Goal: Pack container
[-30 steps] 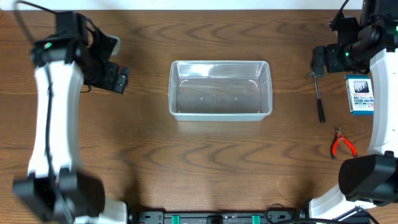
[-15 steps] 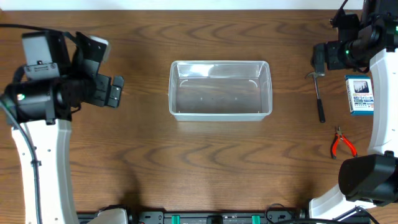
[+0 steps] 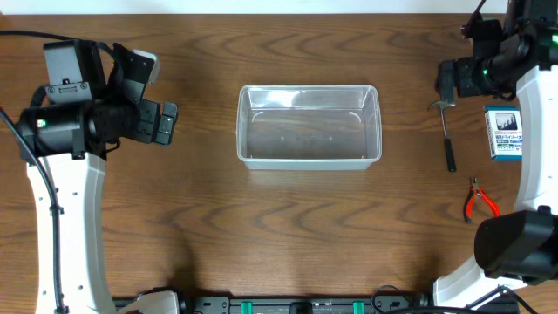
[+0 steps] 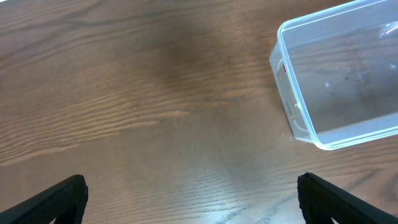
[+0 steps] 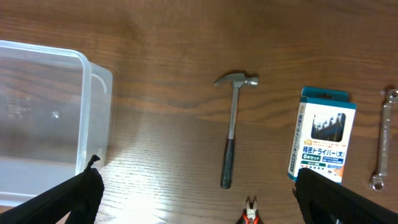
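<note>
The left gripper [image 3: 166, 123] hovers over the table [image 3: 261, 227], well left of the container [image 3: 309, 162], jaws fully released and holding nothing. The container sits upright at table centre, well apart from both grippers. The right gripper [image 5: 198, 186] hangs over the hammer [image 3: 448, 135], jaws spread wide, empty. A blue-and-white box [image 3: 506, 133] lies just right of the hammer, with red-handled pliers [image 3: 479, 201] near both.

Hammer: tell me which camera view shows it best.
The right wrist view: the hammer lies whole and unobstructed, with its claw head and dark grip both clear. Overhead shows the hammer too, but small and with less detail. The left wrist view misses it entirely, showing only the container.
</note>
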